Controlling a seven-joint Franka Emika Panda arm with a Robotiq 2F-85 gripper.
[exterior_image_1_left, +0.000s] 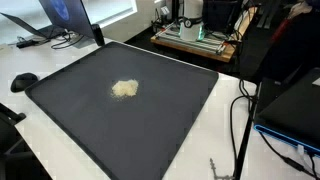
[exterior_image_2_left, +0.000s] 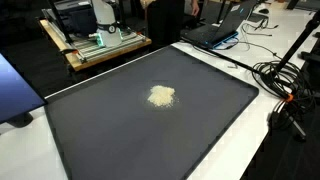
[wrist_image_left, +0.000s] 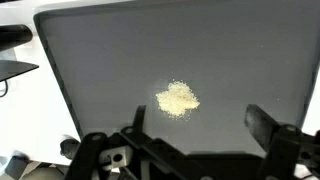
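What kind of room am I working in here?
Likely a lab or office workspace: an open laptop, tangled cables on the white table, and a machine on a wooden cart.

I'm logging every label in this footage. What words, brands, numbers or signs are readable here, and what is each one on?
None can be read.
The dark mat, the pale crumb pile and the gripper show no print.
The laptop screen and the bench equipment behind are too small and blurred to tell whether they carry any text.
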